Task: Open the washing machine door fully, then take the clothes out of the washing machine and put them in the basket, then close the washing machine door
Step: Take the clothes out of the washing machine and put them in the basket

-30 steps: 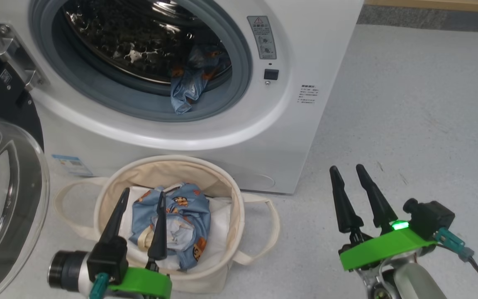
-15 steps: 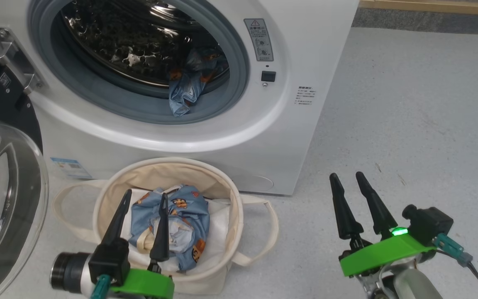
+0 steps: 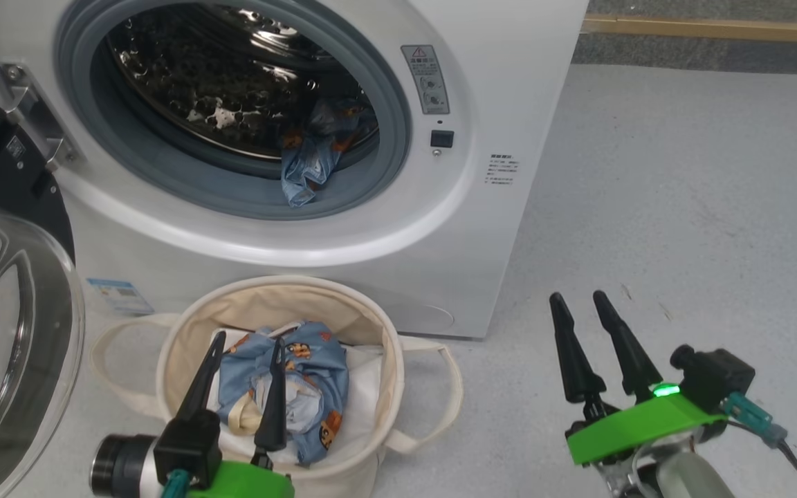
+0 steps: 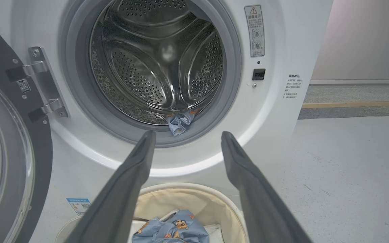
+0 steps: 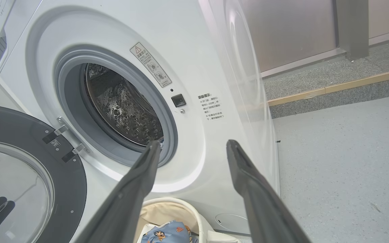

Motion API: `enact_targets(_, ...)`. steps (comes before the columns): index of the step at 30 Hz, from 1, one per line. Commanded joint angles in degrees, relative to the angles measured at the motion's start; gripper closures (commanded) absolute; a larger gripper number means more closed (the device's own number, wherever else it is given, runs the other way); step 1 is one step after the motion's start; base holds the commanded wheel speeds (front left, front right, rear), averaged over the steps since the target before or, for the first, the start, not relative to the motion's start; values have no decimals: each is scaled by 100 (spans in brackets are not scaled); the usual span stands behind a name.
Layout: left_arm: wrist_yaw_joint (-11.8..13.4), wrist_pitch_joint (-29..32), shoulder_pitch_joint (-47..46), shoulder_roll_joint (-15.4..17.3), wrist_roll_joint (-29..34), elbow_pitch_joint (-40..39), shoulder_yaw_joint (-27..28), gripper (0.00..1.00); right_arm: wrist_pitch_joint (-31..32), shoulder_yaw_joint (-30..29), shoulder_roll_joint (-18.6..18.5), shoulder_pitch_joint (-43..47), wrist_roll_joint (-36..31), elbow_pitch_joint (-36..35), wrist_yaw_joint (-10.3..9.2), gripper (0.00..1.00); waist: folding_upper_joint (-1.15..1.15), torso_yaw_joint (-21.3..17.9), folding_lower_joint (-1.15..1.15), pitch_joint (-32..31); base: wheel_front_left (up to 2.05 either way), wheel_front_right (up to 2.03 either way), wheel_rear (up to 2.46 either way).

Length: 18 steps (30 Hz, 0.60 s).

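Unloading. Door (image 3: 11,311) open, left edge; clothes (image 3: 305,384) in basket (image 3: 281,304), lower centre; one piece (image 3: 308,169) on washer (image 3: 481,228) seal (upper centre). Left gripper (image 3: 249,339), right gripper (image 3: 577,296): fingers spread, empty. Next: reach in, pinch piece.

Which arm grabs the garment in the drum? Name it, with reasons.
Left. Its open jaws hang above the basket, aimed straight at the garment on the drum seal; the right jaws stand aside over floor.
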Motion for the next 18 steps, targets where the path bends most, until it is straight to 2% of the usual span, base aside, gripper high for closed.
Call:
enact_targets(1,-16,-35,-72,-15,54,-153,181,0,-70,142,17,33,21,-139,1,0,0,-18,0,-35,0,0,0)
enact_targets(18,-1,-35,107,-68,48,-48,97,0,-70,167,17,196,1,-30,1,0,0,-136,0,-428,0,0,0)
